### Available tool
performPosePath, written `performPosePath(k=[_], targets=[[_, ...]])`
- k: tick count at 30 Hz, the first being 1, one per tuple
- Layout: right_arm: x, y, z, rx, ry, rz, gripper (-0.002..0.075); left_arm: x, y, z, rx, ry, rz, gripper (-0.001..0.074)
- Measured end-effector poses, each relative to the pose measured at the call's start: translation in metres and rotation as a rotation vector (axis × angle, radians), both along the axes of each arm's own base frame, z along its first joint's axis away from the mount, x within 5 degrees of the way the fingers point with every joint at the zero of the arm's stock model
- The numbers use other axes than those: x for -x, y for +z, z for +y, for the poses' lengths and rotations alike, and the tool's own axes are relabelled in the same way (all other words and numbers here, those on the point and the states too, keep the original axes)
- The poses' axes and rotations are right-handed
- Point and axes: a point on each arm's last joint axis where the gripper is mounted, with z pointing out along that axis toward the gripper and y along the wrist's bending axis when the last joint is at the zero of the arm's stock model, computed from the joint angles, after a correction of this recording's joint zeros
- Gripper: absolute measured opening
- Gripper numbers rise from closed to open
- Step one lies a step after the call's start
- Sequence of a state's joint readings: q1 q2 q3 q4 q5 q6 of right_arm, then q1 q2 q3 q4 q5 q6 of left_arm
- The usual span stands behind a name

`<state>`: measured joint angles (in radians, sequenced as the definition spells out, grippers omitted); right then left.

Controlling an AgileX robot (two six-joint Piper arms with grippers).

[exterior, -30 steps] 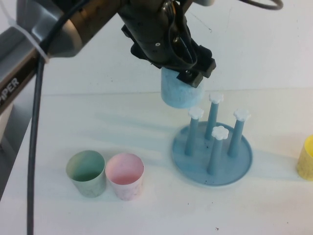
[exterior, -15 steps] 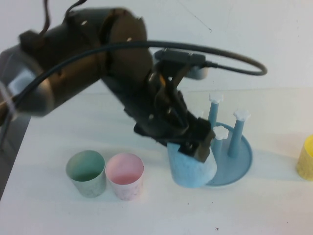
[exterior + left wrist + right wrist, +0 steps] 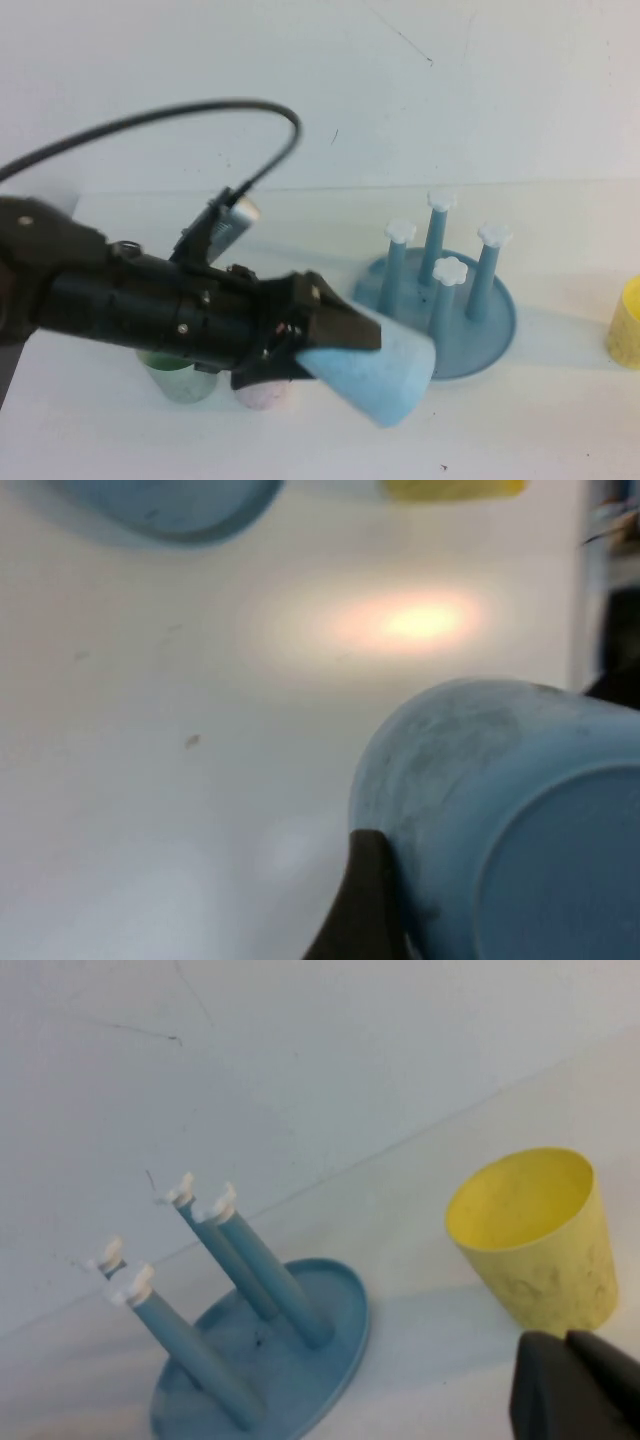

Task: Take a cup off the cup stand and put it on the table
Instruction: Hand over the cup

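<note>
The left gripper [image 3: 330,345] holds the cup [image 3: 375,375] tipped sideways above the counter [image 3: 560,420], left of the cup stand [image 3: 445,300]. A yellow cup [image 3: 627,322] sits right of the stand, beside the right gripper [image 3: 575,1390].

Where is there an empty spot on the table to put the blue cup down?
Bare table lies in front of the cup stand, toward the yellow cup. It is crowded where the left gripper holds the cup above the green cup and pink cup. The right gripper is near the yellow cup.
</note>
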<state>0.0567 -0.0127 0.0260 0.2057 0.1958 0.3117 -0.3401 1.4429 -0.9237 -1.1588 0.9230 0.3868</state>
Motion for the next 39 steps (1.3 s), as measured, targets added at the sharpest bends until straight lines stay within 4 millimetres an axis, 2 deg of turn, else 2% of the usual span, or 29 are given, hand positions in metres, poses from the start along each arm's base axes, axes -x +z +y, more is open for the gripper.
performPosePath(k=[2,6,11,15,18,22,25,29,33,39], targets=[[0.000,0.001,0.000,0.028,0.001,-0.019,-0.0003,-0.002,0.001,0.005,0.158,0.054,0.020,0.0561],[-0.002,0.008,-0.001,0.048,-0.008,-0.094,-0.0003,-0.005,0.009,0.007,0.343,0.110,0.028,0.0561],[-0.009,0.011,0.003,0.106,0.067,-0.061,-0.0003,-0.003,0.015,0.005,0.421,0.093,0.034,0.0561],[-0.022,0.034,0.014,0.255,0.211,-0.073,0.0000,-0.002,0.016,0.005,0.430,0.079,0.035,0.0561],[-0.037,0.054,0.033,0.375,0.364,-0.165,0.0023,-0.002,0.016,0.005,0.430,0.079,0.035,0.0561],[-0.056,0.071,0.075,0.452,0.625,-0.295,0.0120,-0.002,0.016,0.005,0.433,0.074,0.037,0.0561],[-0.069,0.067,0.110,0.465,0.813,-0.361,0.0210,-0.002,0.016,0.005,0.433,0.074,0.037,0.0561],[-0.088,0.052,0.142,0.386,0.947,-0.393,0.0251,-0.002,0.016,0.005,0.433,0.074,0.037,0.0561],[-0.097,0.042,0.157,0.267,0.995,-0.433,0.0260,-0.005,0.021,0.008,0.434,0.075,0.016,0.0561],[-0.100,0.039,0.160,0.225,0.993,-0.447,0.0295,-0.015,0.032,0.025,0.474,0.103,-0.016,0.0561]])
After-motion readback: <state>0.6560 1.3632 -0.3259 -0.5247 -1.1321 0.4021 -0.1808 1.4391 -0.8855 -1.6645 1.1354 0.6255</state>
